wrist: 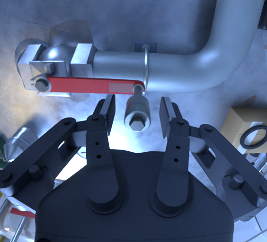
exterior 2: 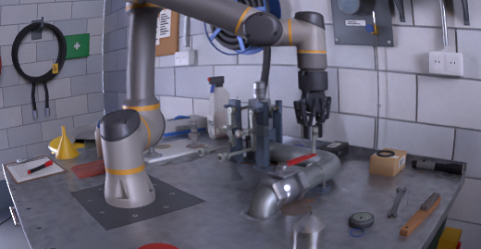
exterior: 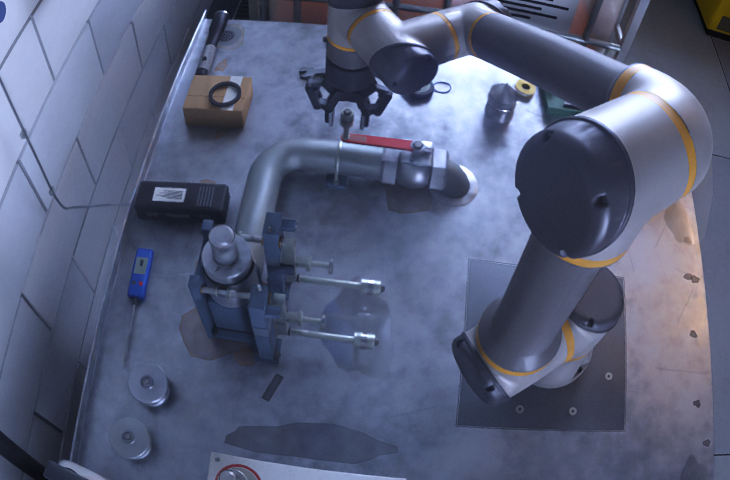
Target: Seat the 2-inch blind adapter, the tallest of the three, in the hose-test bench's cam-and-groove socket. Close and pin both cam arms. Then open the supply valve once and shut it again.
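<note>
My gripper (exterior: pixel 348 115) (exterior 2: pixel 314 126) (wrist: pixel 136 111) hangs over the free end of the red valve lever (exterior: pixel 378 141) (exterior 2: pixel 300 158) (wrist: pixel 91 85). The lever lies along the supply pipe (exterior: pixel 298 164) (exterior 2: pixel 296 175), pivoting on the valve body (exterior: pixel 417 167) (wrist: pixel 53 62). An upright knob (exterior: pixel 347 118) (wrist: pixel 137 114) rises from the lever's end, between my fingers. The tall blind adapter (exterior: pixel 225 252) (exterior 2: pixel 259 94) stands in the blue socket fixture (exterior: pixel 247 288) (exterior 2: pixel 254 127). Both cam arms (exterior: pixel 332 308) point out sideways from the fixture. My gripper is open and holds nothing.
Behind the pipe, a cardboard box (exterior: pixel 218 101) (exterior 2: pixel 387 161) carries a black ring. Two short adapters (exterior: pixel 139 407) sit at the near left corner. A black case (exterior: pixel 182 200) and a blue tester (exterior: pixel 140 273) lie along the left edge. A cone plug (exterior: pixel 500 102) stands on the right.
</note>
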`<action>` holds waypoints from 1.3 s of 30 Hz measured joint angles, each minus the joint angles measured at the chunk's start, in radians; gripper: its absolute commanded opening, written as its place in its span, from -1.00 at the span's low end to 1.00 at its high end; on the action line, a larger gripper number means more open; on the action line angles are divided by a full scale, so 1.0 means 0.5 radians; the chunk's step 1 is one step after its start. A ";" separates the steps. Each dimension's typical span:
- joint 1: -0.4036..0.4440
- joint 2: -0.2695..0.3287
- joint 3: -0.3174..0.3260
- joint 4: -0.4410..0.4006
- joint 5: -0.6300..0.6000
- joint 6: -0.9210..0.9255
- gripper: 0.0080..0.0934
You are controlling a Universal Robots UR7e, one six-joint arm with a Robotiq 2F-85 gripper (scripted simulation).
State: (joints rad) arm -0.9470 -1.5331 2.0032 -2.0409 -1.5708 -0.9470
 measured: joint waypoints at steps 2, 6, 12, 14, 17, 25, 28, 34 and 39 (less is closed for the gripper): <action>0.000 0.000 0.000 0.000 0.000 0.000 0.03; 0.000 0.000 0.000 0.004 0.000 0.000 0.03; 0.000 -0.055 -0.087 0.147 0.000 0.000 0.03; 0.000 -0.082 -0.138 0.219 0.000 0.000 0.03; 0.000 -0.110 -0.199 0.302 0.000 0.000 0.03; 0.000 -0.114 -0.212 0.328 0.000 0.000 0.03; 0.000 -0.114 -0.213 0.328 0.000 0.000 0.03; 0.000 -0.161 -0.371 0.537 0.000 0.000 0.03; 0.000 -0.170 -0.399 0.565 0.000 0.000 0.03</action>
State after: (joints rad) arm -0.9470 -1.6182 1.8035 -1.7583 -1.5708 -0.9470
